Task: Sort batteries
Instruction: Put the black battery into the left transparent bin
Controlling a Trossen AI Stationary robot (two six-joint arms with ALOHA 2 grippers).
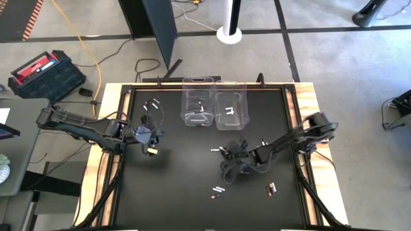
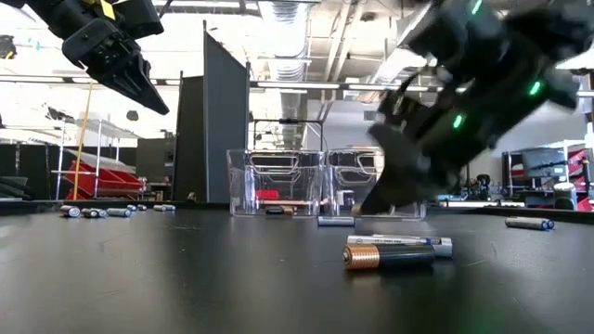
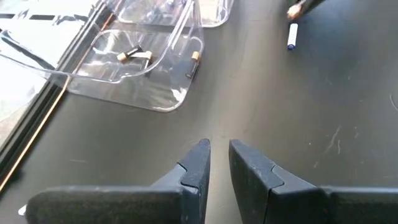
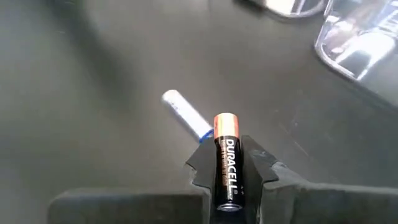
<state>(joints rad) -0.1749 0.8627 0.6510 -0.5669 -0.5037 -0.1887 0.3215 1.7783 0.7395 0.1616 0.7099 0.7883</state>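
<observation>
Blur: right gripper (image 2: 408,181) smeared in the low view.
Battery (image 4: 226,158): black with a copper end, clamped between the right gripper's (image 4: 226,171) fingers above the table (image 4: 93,74).
Left gripper (image 3: 216,163): nearly closed, empty, raised.

- Ceiling strip lights (image 2: 278,11) in the room behind glow bright, nearly washed out at table level.
- The black table (image 1: 192,205) soaks up light; only faint, soft shadows lie under the arms.
- Glare streaks the clear bins (image 3: 134,62), white along their rims.
- The right arm (image 2: 464,102) smears with motion blur in the low view.
- Close up, the Duracell (image 4: 226,163) is sharp; the white battery (image 4: 183,112) and table beyond go soft.
</observation>
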